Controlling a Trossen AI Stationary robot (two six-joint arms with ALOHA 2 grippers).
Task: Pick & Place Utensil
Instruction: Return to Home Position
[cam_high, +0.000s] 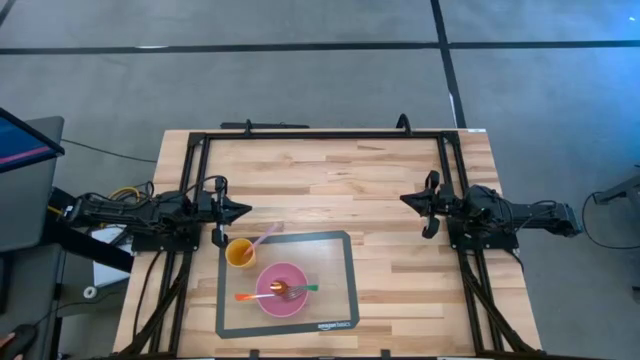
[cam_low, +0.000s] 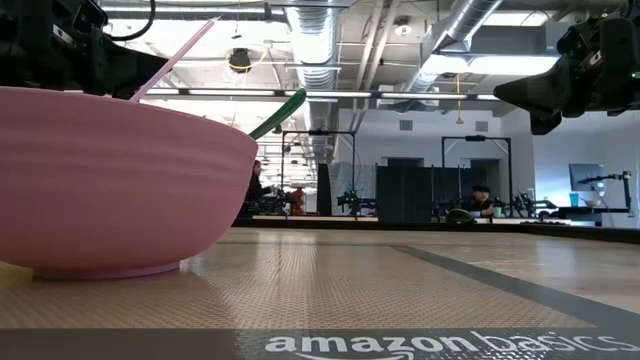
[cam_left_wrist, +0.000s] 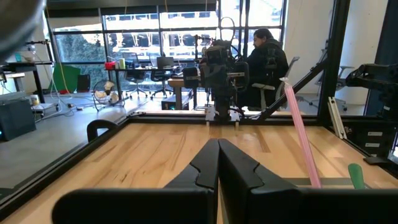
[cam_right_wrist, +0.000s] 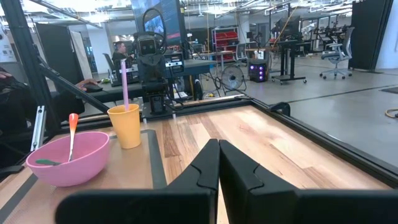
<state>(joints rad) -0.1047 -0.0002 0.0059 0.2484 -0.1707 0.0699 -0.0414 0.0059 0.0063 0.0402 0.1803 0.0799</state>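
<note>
A yellow cup stands on the grey mat's far left corner, and a pink utensil leans out of it. In the right wrist view the cup and pink utensil stand upright. A pink bowl sits on the mat. An orange utensil and a green utensil rest across the bowl's rim. My left gripper is shut and hovers just beyond the cup, toward the far edge. My right gripper is shut, well to the right of the mat. Both wrist views show shut fingers.
The mat has a dark border and covers the table's near left part. A black frame runs along the table's far edge and sides. Bare wood lies between the two grippers. People sit in the room beyond the table.
</note>
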